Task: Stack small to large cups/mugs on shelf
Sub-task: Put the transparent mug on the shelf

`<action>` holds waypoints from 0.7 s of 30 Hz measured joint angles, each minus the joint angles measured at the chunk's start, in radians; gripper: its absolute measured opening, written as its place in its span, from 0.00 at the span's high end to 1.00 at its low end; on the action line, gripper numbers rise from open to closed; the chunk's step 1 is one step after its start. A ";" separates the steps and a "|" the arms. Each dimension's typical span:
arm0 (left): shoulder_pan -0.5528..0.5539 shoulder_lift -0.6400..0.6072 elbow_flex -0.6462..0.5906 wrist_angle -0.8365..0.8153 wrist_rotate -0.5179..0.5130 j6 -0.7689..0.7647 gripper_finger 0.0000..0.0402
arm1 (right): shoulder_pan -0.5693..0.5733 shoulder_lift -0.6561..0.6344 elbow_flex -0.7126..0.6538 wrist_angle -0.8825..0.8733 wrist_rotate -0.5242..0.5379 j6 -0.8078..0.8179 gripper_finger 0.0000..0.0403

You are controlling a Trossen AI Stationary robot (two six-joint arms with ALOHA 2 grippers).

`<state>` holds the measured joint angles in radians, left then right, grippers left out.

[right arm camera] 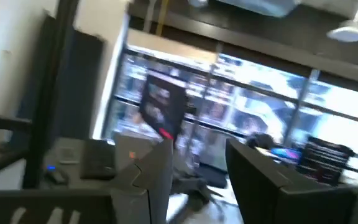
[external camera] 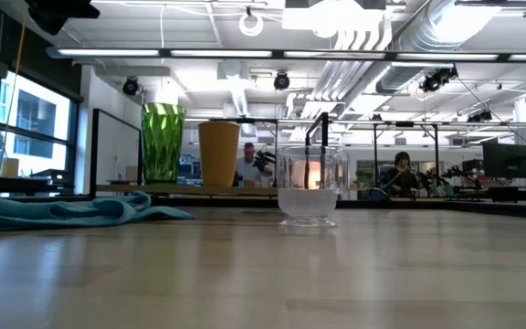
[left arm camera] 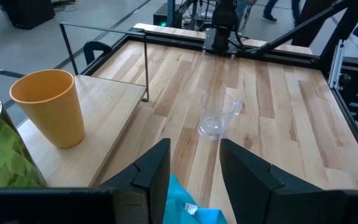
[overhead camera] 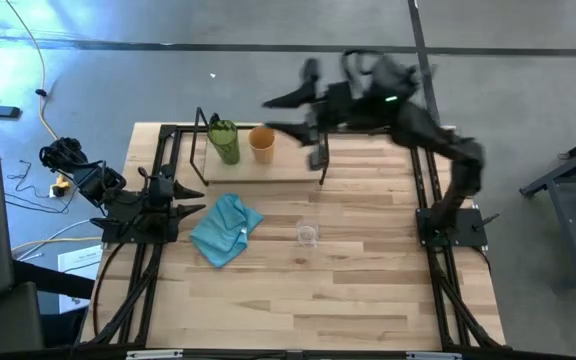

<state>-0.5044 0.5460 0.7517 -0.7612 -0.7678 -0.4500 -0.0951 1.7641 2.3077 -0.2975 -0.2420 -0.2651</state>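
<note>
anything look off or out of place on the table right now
Nothing is spilled or tipped. The small clear glass cup stands alone on the tabletop, while the green tumbler and orange cup stand upright side by side on the shelf. A crumpled blue cloth lies off the shelf.

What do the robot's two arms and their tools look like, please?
Both arms are dark, nearly black, jointed links on black frame mounts. The right arm shows a small green light. Each tool, left tool and right tool, ends in two broad, angular dark fingers.

Table point(overhead camera: 368, 300): shelf point(overhead camera: 288, 172) (two cups), cloth point(overhead camera: 225, 229), glass point(overhead camera: 307, 235)
</note>
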 joint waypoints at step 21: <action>0.000 0.000 0.000 0.104 -0.037 0.054 0.68 | 0.261 -0.385 0.000 -0.631 0.761 0.106 0.65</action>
<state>-0.5043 0.5457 0.7517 -0.6573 -0.8053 -0.3964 0.1661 1.3790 2.3074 -0.9281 0.5189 -0.1586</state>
